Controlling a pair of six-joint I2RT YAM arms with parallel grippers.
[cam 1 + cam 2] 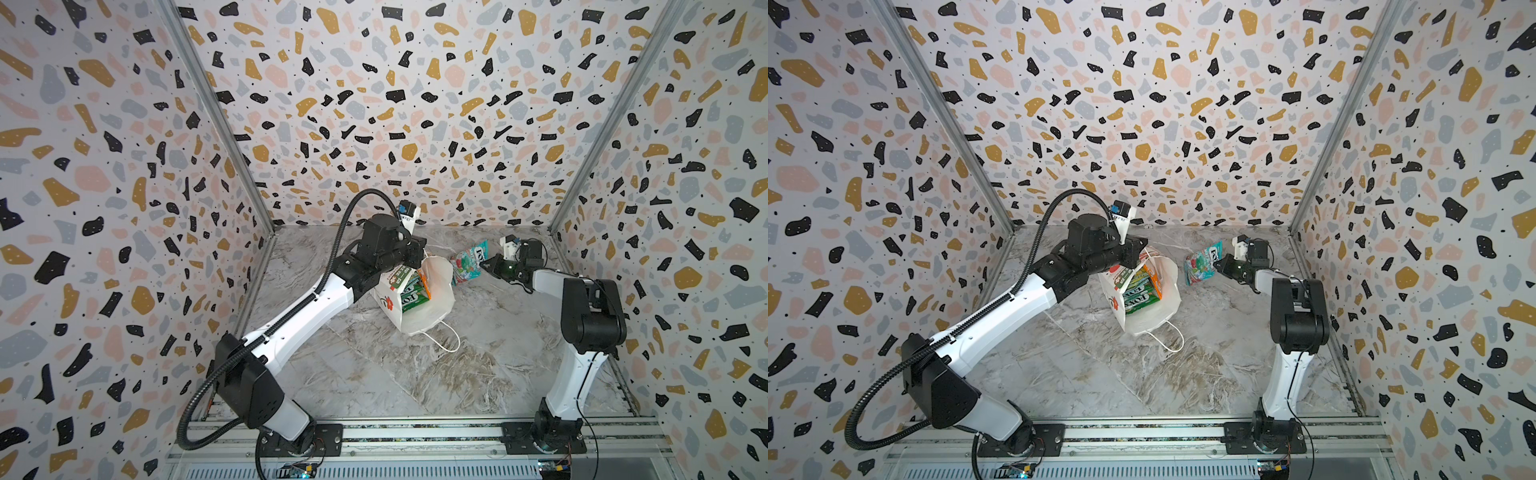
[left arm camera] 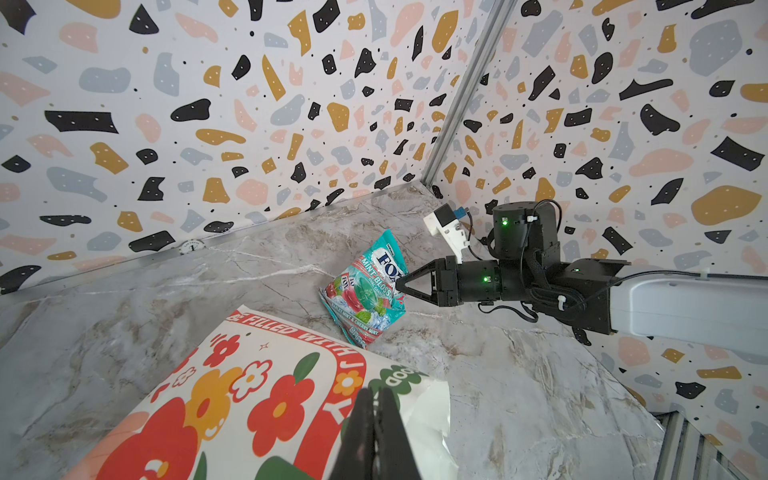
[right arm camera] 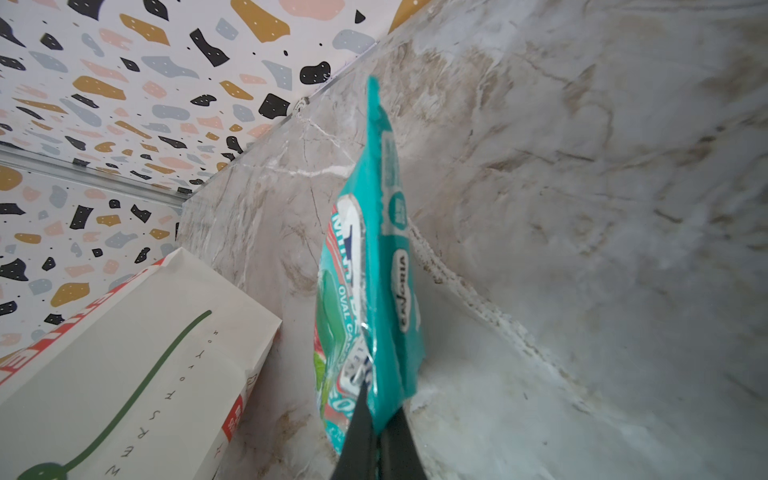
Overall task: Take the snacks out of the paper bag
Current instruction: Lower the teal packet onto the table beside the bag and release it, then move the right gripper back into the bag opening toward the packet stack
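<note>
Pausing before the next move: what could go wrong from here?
The right jaws pinch only an edge of the teal packet; it could slip out. The left jaws grip just the rim of the paper bag; the paper might tear, or the bag tip with the green packet inside.

Terrazzo-print walls (image 1: pixel 415 104), grey marble floor (image 1: pixel 415 374)

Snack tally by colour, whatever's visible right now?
Teal-red packet: 1, outside the paper bag, gripped by the right pincer
Green packet: 1 for certain, inside the bag
Orange packet: 1, inside the bag, only an edge showing
Total seen: 3; the bag may hide more.
</note>
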